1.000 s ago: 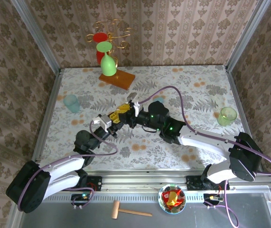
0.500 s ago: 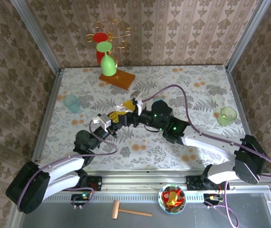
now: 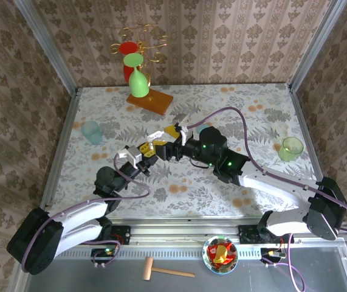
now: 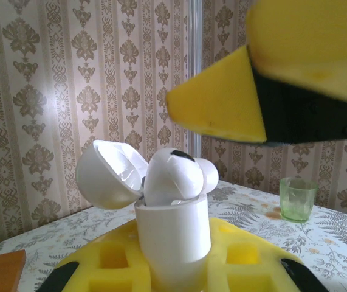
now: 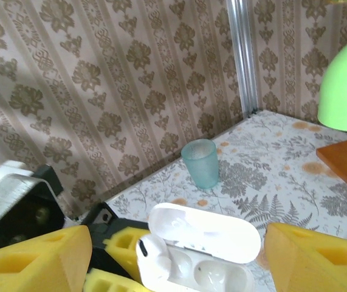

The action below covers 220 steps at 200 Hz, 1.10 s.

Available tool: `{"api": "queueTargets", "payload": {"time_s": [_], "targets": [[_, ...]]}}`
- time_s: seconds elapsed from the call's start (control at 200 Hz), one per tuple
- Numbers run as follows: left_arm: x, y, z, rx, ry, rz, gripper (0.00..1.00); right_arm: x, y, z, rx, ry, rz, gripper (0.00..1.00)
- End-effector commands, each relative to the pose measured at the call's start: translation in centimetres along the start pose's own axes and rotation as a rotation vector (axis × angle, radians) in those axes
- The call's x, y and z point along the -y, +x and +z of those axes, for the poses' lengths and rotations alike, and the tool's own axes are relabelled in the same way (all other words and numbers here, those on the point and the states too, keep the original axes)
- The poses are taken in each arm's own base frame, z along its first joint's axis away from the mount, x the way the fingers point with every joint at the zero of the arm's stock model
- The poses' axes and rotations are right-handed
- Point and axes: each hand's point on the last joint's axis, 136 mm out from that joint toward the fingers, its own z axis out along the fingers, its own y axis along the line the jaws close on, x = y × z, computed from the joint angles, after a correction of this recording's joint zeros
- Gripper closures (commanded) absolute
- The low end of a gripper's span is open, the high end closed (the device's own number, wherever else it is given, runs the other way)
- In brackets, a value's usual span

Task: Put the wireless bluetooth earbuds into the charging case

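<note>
- A white earbud (image 4: 170, 176) sits in one socket of the white pebble-shaped plastic charging case (image 4: 173, 243), stem down and rounded head poking out of the top.
- The case stands upright with its long axis level and its mouth facing up. Its hinged lid (image 4: 109, 173) is swung back.
- The left gripper (image 4: 173, 264) holds the case, its yellow foam pads clamped on the lower body.
- The right gripper (image 5: 179, 243) hovers over it, jaws spread wide and holding nothing.
- Beyond, a translucent teal cup (image 5: 200, 163) stands on the floral-print table (image 5: 270, 164).
</note>
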Motion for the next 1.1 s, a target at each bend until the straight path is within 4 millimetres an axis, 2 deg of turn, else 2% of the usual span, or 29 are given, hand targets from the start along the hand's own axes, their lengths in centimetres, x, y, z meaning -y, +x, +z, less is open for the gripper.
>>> {"api": "queueTargets", "payload": {"time_s": [0.0, 0.415, 0.625, 0.68, 0.73, 0.805, 0.925, 1.07, 1.095], "targets": [[0.2, -2.5, 0.4, 0.070, 0.016, -0.001, 0.95, 1.5, 1.2, 0.6, -0.039, 0.057, -0.003, 0.24], [0.2, -2.4, 0.0, 0.064, 0.014, 0.010, 0.95, 3.4, 1.6, 0.4, -0.040, 0.109, 0.062, 0.27], [-0.4, -2.0, -0.3, 0.050, -0.014, 0.035, 0.95, 1.1, 0.0, -1.3, 0.023, -0.005, 0.037, 0.25], [-0.8, -1.8, -0.6, 0.044, -0.027, 0.046, 0.95, 1.7, -0.3, -2.1, 0.041, 0.021, 0.063, 0.25], [-1.3, -1.5, -1.0, 0.032, -0.042, 0.057, 0.95, 3.2, -0.2, -2.7, 0.046, 0.078, 0.098, 0.26], [-1.7, -1.1, -1.4, 0.010, -0.052, 0.080, 0.95, 6.2, 1.1, -3.4, 0.019, 0.191, 0.173, 0.27], [-1.8, -0.9, -1.9, -0.015, -0.057, 0.129, 0.95, 11.1, 4.9, -4.1, -0.110, 0.356, 0.315, 0.29], [-1.4, -1.1, -2.1, -0.040, -0.037, 0.177, 0.95, 13.0, 9.2, -3.6, -0.384, 0.460, 0.314, 0.30], [-1.3, -1.1, -2.1, -0.042, -0.034, 0.183, 0.95, 13.5, 10.7, -3.3, -0.451, 0.481, 0.316, 0.30]]}}
